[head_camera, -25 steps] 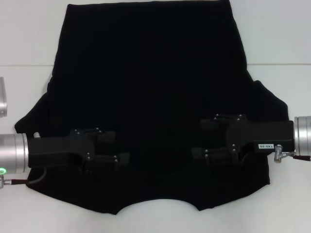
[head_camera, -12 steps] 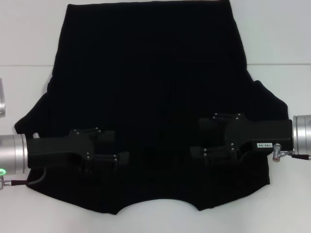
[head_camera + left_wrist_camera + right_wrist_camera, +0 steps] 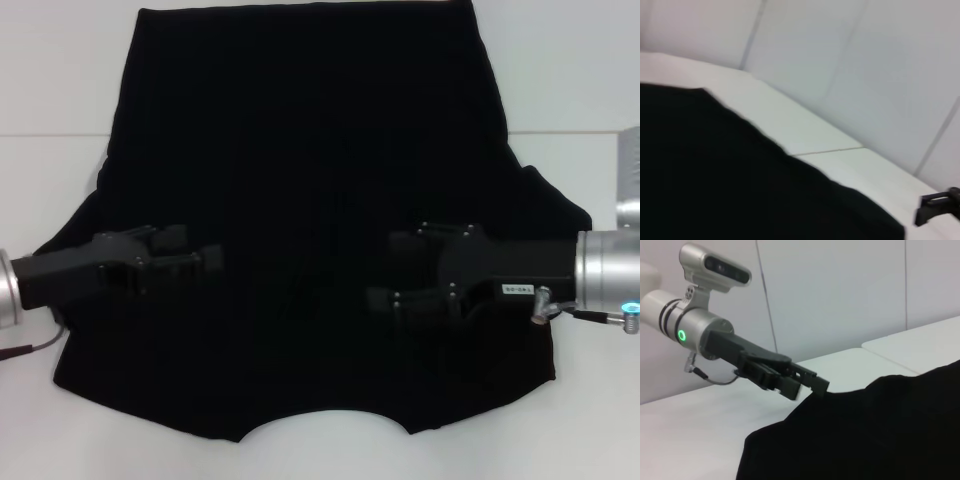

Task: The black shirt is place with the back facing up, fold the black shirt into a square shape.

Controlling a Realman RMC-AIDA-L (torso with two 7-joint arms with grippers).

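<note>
So the white table (image 3: 580,90) fills pretty much the whole head view, with a faint seam running across it in the upper third. Spread flat on top of it is the black shirt (image 3: 310,170), plain side up, no lettering showing. It takes up the middle of the frame from the top edge down to the bottom, where the curved neck cutout sits at bottom centre. One sleeve pokes out at middle left and the other at middle right.

My right gripper (image 3: 385,285) comes in from the right edge, over the lower right part of the shirt, fingers pointing toward the centre. It's black on black there, so honestly I can't tell how far apart the fingers are.

My left gripper (image 3: 205,262) comes in from the left edge, over the lower left part of the shirt. In the right wrist view it shows up in the left half of the frame (image 3: 810,382), raised off the cloth with the shirt lying flat below its tips. The fingers are wide open, so they're not actually pinching fabric.

The left wrist view mostly shows shirt in the lower left and bare table beyond.
</note>
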